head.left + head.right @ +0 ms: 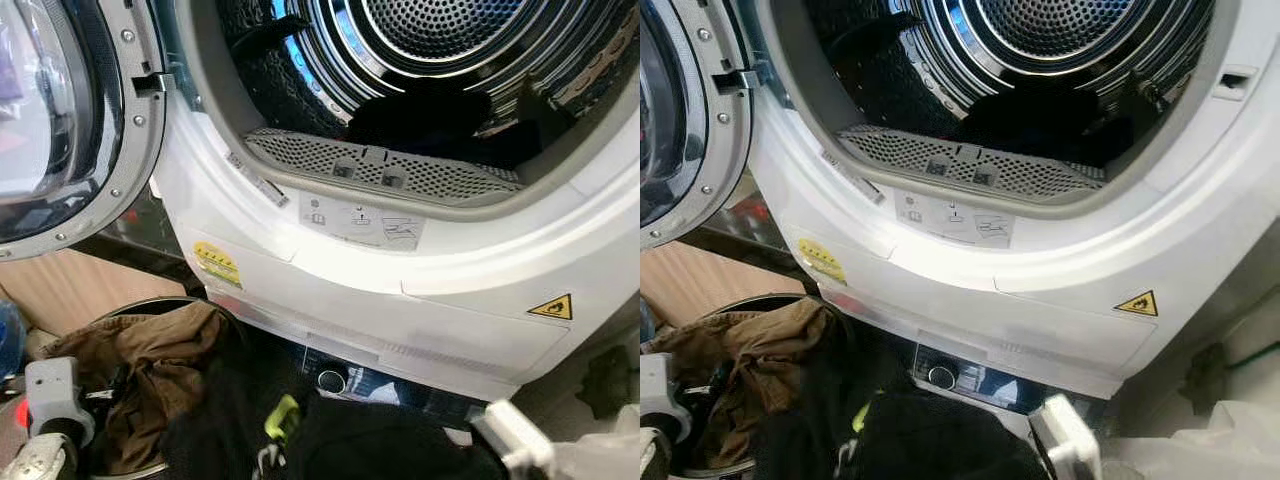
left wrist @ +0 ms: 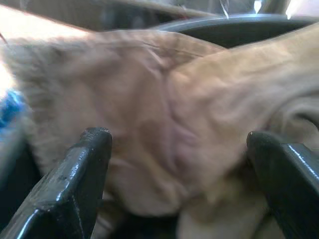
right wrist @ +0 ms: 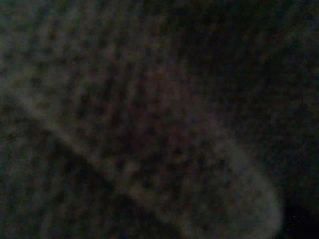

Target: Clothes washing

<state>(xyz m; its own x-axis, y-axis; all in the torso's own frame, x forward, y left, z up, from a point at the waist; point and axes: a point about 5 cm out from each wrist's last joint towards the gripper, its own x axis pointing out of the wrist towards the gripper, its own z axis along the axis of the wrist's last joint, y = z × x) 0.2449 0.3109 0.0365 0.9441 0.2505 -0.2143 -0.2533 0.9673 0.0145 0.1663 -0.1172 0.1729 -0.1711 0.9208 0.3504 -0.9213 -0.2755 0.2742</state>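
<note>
Tan panel (image 1: 80, 290) at eight o'clock. Just beside it, at the very edge, something blue (image 1: 6, 345), blurred. Crumpled white plastic (image 1: 1240, 440) at five o'clock. Near it, at four o'clock, a dark lump (image 1: 605, 380), too dim to identify.

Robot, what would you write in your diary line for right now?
door: open | drum: dark clothes inside | left pincer: open, over brown garment in basket | black clothes: below machine

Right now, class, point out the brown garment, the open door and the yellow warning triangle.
brown garment (image 1: 150, 365), left eye view, on its crumpled middle.
open door (image 1: 105, 140), left eye view, on its grey rim.
yellow warning triangle (image 1: 552, 307), left eye view, on the sticker's centre.
</note>
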